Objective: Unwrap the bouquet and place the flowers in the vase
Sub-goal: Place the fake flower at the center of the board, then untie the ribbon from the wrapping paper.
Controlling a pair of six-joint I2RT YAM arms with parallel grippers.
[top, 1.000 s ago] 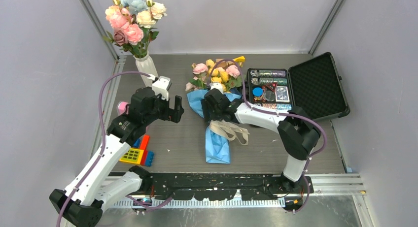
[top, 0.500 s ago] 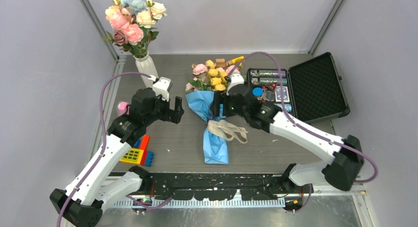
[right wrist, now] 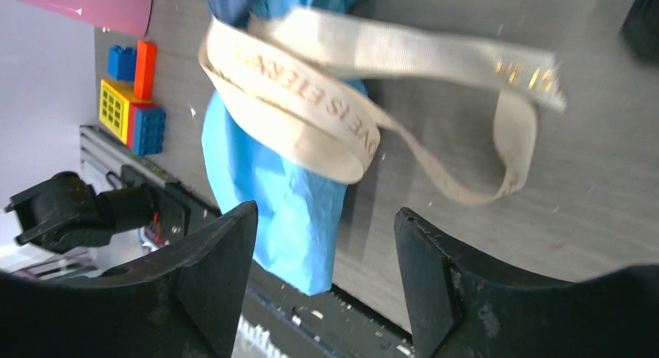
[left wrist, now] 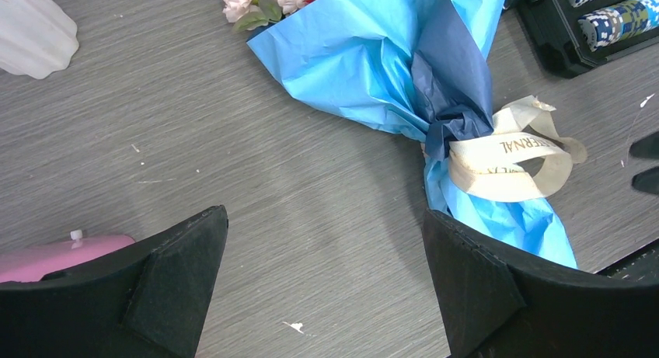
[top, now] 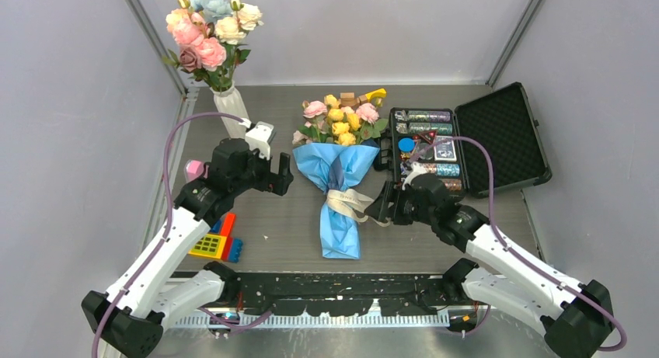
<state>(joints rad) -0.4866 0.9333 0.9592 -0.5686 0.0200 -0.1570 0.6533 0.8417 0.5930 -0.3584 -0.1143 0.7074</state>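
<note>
Both wrist views reveal lettering on the cream ribbon (right wrist: pixel 311 102) round the crinkled blue-paper bouquet (top: pixel 338 168), unreadable overhead; left end effector (left wrist: pixel 322 241) and right end effector (right wrist: pixel 322 234) gape, released

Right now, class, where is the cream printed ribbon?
In the top view the cream printed ribbon sits mid-table, tied round the waist of the blue paper-wrapped bouquet, its loose loops trailing right toward the right gripper.

Your bouquet (top: pixel 339 183) lies flat in the middle of the table (top: pixel 287 218), wrapped in crinkled blue paper (top: pixel 315 160). A cream ribbon (top: pixel 351 203) ties its waist, and the yellow and pink flowers (top: pixel 342 121) point away. The ribbed white vase (top: pixel 231 113) stands upright, far left.
</note>
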